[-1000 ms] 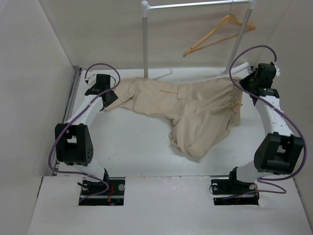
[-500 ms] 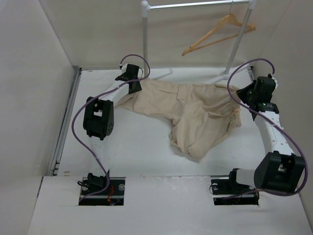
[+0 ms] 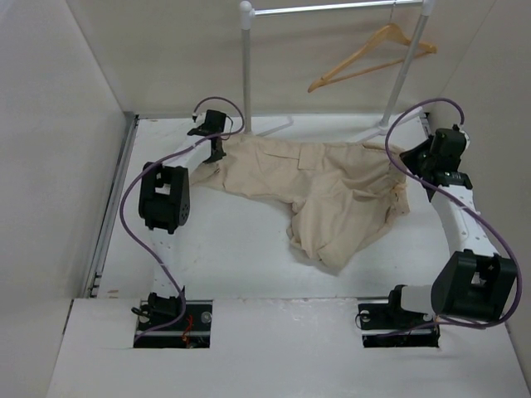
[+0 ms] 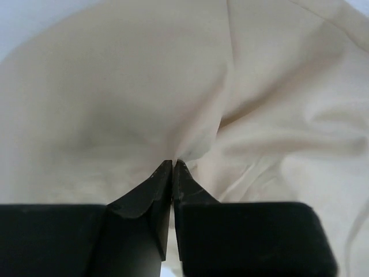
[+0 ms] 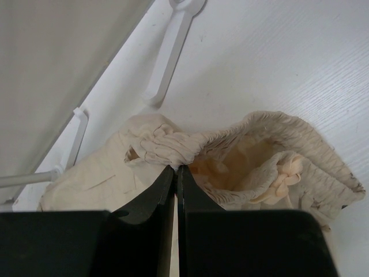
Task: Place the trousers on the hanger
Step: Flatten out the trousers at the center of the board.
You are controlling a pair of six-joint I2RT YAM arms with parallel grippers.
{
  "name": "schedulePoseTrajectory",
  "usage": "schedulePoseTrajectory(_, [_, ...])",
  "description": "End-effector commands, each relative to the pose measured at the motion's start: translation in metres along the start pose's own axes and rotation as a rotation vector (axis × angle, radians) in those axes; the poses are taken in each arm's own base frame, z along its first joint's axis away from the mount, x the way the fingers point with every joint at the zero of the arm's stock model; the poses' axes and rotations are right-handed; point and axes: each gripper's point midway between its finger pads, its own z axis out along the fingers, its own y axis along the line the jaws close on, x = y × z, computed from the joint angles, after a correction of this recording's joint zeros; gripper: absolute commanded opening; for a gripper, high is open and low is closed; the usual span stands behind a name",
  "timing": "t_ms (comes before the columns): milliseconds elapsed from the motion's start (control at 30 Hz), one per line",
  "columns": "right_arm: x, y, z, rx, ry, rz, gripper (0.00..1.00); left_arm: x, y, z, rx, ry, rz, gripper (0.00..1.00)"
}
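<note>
Khaki cloth fills the middle of the scene. The trousers (image 3: 323, 195) lie spread on the white table (image 3: 232, 257) in front of the white clothes rail (image 3: 332, 8). They reach crosswise from below the rail's left post to below its right post. A folded mass of leg sags away from the rail, toward the arm bases. The gathered waistband lies at the end under the right post, and a flap pocket shows about midway between the two posts.

The wooden hanger (image 3: 373, 54) hangs from the rail bar near the right post. It is tilted, with its left end lower, and it is well apart from the trousers.

The left gripper (image 3: 218, 152) sits just in front of the rail's left post, at the leg end of the garment. Its wrist camera shows the jaws pressed together with a fold of khaki pinched at their tips.

The right gripper (image 3: 411, 159) is near the foot of the right post. Its jaws are closed on a bunch of the gathered waistband. The waist opening gapes beside them, and a flat white foot of the rail lies on the table just beyond.
</note>
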Motion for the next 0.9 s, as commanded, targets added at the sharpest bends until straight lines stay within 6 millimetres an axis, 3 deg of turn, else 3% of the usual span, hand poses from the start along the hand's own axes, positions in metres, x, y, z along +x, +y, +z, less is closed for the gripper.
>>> schedulePoseTrajectory(0, [-0.037,0.027,0.004,-0.080,-0.093,0.010,0.09,-0.061,0.024,-0.081,0.037,-0.155,-0.160,0.03])
schedulePoseTrajectory(33, [-0.040,0.026,0.015,-0.074,-0.095,0.017,0.09,-0.072,0.046,-0.119,0.061,-0.191,-0.245,0.02])
schedulePoseTrajectory(67, [-0.045,0.022,0.029,-0.058,-0.095,0.027,0.09,-0.077,0.064,-0.136,0.057,-0.201,-0.286,0.02])
schedulePoseTrajectory(133, [-0.054,0.021,0.045,-0.046,-0.100,0.035,0.09,-0.091,0.086,-0.140,0.053,-0.212,-0.336,0.02])
schedulePoseTrajectory(200, [-0.064,0.019,0.060,-0.033,-0.105,0.042,0.08,-0.110,0.105,-0.128,0.036,-0.219,-0.381,0.02])
schedulePoseTrajectory(333, [-0.079,0.022,0.093,-0.016,-0.096,0.042,0.07,-0.172,0.150,-0.074,-0.052,-0.255,-0.476,0.05])
schedulePoseTrajectory(400, [-0.088,0.028,0.105,-0.009,-0.088,0.035,0.07,-0.201,0.173,-0.052,-0.100,-0.261,-0.522,0.24])
schedulePoseTrajectory(467, [-0.093,0.033,0.108,-0.003,-0.089,0.025,0.07,-0.210,0.180,-0.061,-0.108,-0.248,-0.572,0.43])
schedulePoseTrajectory(500, [-0.098,0.036,0.110,-0.005,-0.096,0.023,0.07,-0.207,0.174,-0.072,-0.093,-0.233,-0.569,0.53])
schedulePoseTrajectory(567, [-0.102,0.038,0.110,-0.001,-0.106,0.025,0.07,-0.182,0.155,-0.087,-0.081,-0.188,-0.525,0.57])
schedulePoseTrajectory(667, [-0.088,0.046,0.117,-0.004,-0.083,0.020,0.09,-0.093,0.108,-0.112,-0.024,-0.157,-0.418,0.61])
schedulePoseTrajectory(700, [-0.084,0.045,0.119,0.013,-0.082,0.017,0.12,-0.030,0.077,-0.126,0.042,-0.101,-0.370,0.60])
schedulePoseTrajectory(767, [-0.083,0.040,0.118,0.038,-0.086,0.023,0.20,0.041,0.030,-0.148,0.160,0.015,-0.287,0.57])
schedulePoseTrajectory(867, [-0.093,0.036,0.105,0.080,-0.122,0.025,0.51,0.136,-0.040,-0.191,0.324,0.161,-0.171,0.55])
